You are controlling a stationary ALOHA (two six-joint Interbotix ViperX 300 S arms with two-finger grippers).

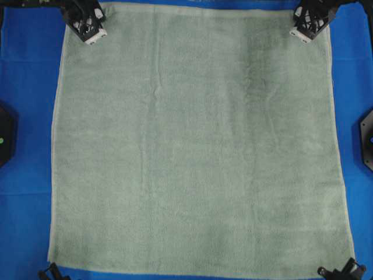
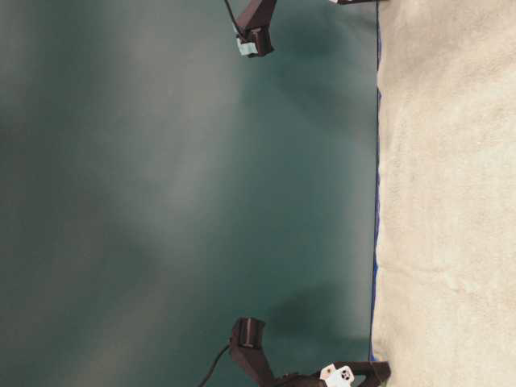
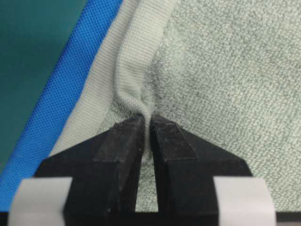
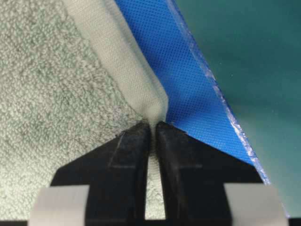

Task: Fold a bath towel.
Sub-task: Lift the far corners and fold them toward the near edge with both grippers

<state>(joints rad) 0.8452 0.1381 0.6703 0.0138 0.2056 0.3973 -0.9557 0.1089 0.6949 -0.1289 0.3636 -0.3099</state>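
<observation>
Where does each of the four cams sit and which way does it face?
Overhead: straight down on towel; left gripper and right gripper at its top corners.
Table-level: rotated sideways, along the table; towel edge, arm parts.
Left wrist: down its fingers, shut on hem.
Right wrist: same at the other corner, blue cloth beside.
Shared: all see towel.

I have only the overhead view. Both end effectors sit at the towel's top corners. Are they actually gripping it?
Observer: Yes. In the left wrist view the left end effector is shut, pinching a raised ridge of the bath towel at its hem.
Operator: And the right one?
Observer: The right end effector is shut on the hemmed corner, beside the blue cloth.
Operator: Is the towel lifted yet?
Observer: Only puckered at the pinch points; the rest lies flat.
</observation>
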